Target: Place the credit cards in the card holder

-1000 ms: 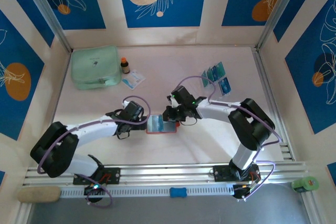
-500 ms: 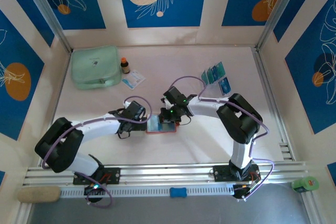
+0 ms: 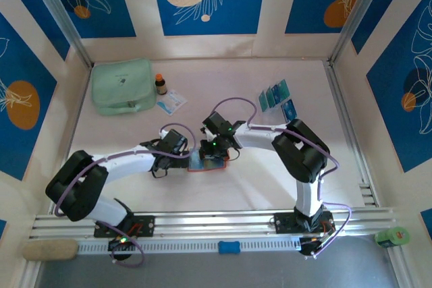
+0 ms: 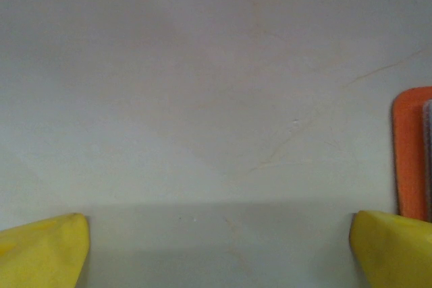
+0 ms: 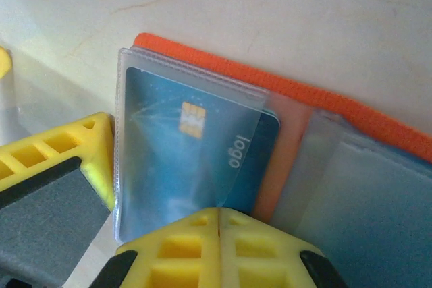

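The right gripper (image 5: 219,224) had slid left over the orange card holder (image 5: 351,116) on the surface (image 3: 256,180), its fingers (image 5: 182,247) shut, tips against a blue chip card (image 5: 182,160) in the clear pocket (image 5: 128,72). The left gripper (image 4: 216,241) sat spread open at the holder's edge. The other credit cards (image 3: 277,99) lay well apart, far right.
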Robot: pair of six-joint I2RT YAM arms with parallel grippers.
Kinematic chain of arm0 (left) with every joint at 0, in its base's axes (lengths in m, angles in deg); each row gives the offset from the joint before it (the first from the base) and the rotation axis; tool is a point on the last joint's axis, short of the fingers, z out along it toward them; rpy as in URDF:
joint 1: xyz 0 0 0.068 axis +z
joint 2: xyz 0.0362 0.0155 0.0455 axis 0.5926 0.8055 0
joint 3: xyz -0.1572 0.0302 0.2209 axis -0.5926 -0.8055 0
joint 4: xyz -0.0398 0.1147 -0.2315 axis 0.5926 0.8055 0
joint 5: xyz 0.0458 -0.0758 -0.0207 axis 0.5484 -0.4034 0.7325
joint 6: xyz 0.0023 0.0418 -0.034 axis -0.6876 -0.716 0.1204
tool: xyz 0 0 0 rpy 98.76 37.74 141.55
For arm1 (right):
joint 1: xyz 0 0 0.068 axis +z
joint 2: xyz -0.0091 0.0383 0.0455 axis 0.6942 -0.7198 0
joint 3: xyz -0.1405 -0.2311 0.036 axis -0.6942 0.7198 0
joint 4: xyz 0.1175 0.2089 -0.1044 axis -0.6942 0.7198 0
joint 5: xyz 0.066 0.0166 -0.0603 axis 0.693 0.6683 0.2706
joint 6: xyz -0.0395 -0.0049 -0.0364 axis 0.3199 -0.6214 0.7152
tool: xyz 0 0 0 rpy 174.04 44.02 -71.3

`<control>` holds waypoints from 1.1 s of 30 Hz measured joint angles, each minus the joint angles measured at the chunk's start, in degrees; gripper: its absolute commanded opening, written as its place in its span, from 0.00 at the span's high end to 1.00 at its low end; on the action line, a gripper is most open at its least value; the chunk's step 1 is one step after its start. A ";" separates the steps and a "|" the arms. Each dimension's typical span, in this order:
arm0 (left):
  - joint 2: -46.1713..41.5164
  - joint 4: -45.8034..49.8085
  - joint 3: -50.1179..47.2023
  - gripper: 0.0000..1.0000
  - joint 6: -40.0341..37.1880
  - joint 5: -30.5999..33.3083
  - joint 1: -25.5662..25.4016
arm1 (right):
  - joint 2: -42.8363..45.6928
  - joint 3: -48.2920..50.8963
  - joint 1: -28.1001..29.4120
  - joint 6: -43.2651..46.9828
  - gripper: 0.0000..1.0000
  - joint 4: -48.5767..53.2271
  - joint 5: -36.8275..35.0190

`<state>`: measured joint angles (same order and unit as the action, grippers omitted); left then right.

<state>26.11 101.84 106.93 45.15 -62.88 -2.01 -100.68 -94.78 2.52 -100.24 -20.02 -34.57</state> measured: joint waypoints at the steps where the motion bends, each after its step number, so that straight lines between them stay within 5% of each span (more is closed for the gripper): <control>1: -0.13 0.02 -0.02 0.00 0.00 0.02 0.00 | 0.15 0.00 -0.04 0.00 0.98 0.20 0.00; 11: -3.58 0.98 -0.72 0.00 0.31 2.99 0.11 | 5.46 0.04 -2.75 0.22 0.98 1.55 -0.22; 33: 0.20 1.05 0.37 0.00 -0.17 2.82 0.31 | 2.08 0.04 -2.93 -0.04 0.99 0.85 -0.37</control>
<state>26.30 102.89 107.30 44.97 -60.06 -1.70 -98.61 -94.73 -0.41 -100.29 -19.17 -34.95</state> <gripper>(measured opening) 0.998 0.060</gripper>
